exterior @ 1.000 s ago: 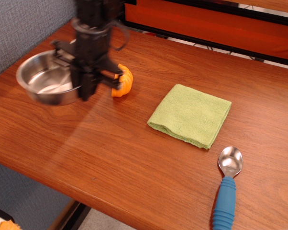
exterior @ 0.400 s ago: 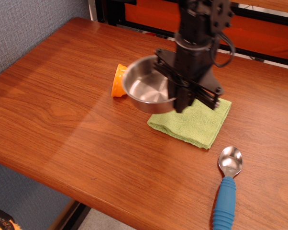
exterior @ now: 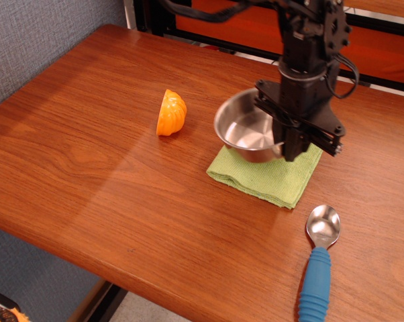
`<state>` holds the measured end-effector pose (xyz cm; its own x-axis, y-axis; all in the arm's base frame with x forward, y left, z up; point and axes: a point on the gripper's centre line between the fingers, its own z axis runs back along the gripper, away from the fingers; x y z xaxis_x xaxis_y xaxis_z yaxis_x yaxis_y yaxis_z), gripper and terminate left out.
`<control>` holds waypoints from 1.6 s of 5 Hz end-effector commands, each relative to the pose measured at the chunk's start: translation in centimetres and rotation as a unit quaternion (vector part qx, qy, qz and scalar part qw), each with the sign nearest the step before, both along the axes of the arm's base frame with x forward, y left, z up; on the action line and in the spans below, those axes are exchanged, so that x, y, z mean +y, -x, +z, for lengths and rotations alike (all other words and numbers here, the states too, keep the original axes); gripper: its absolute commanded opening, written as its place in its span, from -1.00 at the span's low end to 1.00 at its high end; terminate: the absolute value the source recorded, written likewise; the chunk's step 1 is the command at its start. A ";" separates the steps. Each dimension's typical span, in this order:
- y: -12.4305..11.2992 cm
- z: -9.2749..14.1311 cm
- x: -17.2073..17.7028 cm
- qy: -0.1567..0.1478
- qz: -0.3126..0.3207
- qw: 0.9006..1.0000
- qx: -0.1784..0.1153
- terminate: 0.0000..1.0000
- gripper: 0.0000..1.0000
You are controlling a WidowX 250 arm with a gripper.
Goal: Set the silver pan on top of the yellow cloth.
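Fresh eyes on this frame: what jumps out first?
The black tool holds the shiny pan by its right rim, over the green cloth at mid-table. An orange piece sits alone to the left; a blue-handled spoon lies at the front right edge.

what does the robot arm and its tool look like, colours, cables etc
The arm is black throughout, built from blocky segments with small screws showing. A black cable loops out on its right side in the image. The tool is black too, with flat angular fingers. No markings are legible.
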<state>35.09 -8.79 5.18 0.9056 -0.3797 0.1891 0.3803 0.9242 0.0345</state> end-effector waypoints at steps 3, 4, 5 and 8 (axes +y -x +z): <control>0.7 1.0 -0.3 0.001 -0.004 1.000 0.019 -1.00 -1.00; 0.7 0.7 0.0 0.031 0.010 0.999 0.040 -1.00 1.00; 0.6 1.9 0.5 0.071 0.031 0.997 0.024 -1.00 1.00; 2.6 5.0 6.4 0.047 0.165 0.985 0.009 -1.00 1.00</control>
